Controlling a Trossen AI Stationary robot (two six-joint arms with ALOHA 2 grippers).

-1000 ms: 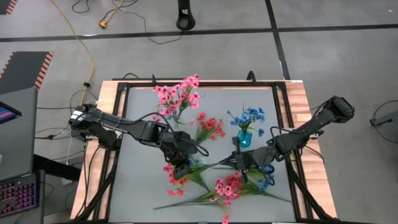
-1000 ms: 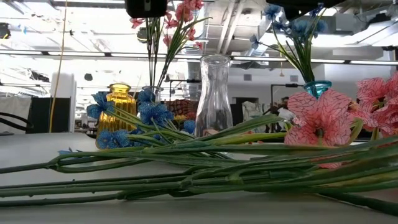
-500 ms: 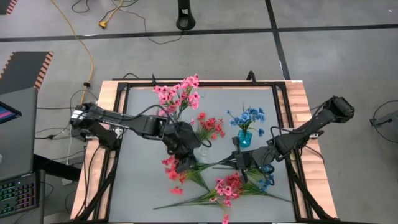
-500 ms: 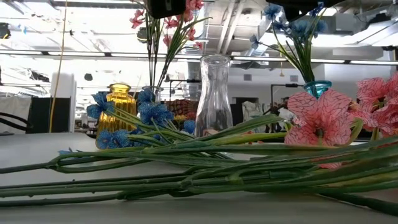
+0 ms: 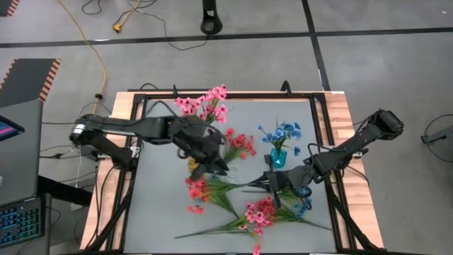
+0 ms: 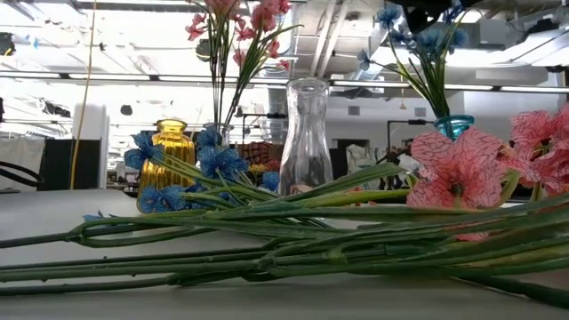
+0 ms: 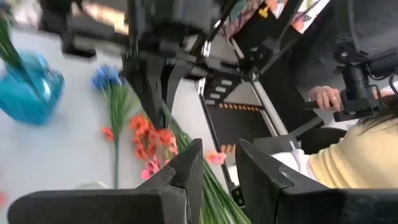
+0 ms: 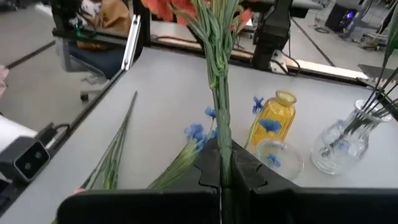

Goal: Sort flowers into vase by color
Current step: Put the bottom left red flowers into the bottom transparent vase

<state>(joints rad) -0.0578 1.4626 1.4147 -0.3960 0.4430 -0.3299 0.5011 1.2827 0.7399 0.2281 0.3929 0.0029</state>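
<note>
near table (image 5: 159,212) centre, flower stem (image 8: 219,118) pinched by shut right gripper (image 8: 221,167); light, floppy, best held mid-stem; left gripper (image 5: 207,167) state unclear.

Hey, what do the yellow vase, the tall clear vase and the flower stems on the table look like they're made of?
The yellow vase looks like tinted glass: glossy, and light glows through it. The tall clear vase looks like plain glass: see-through, with bright glints along its edges. The flower stems look like moulded plastic: uniform green with a slight sheen and raised seams, so probably artificial, though the low view alone cannot prove it.
</note>
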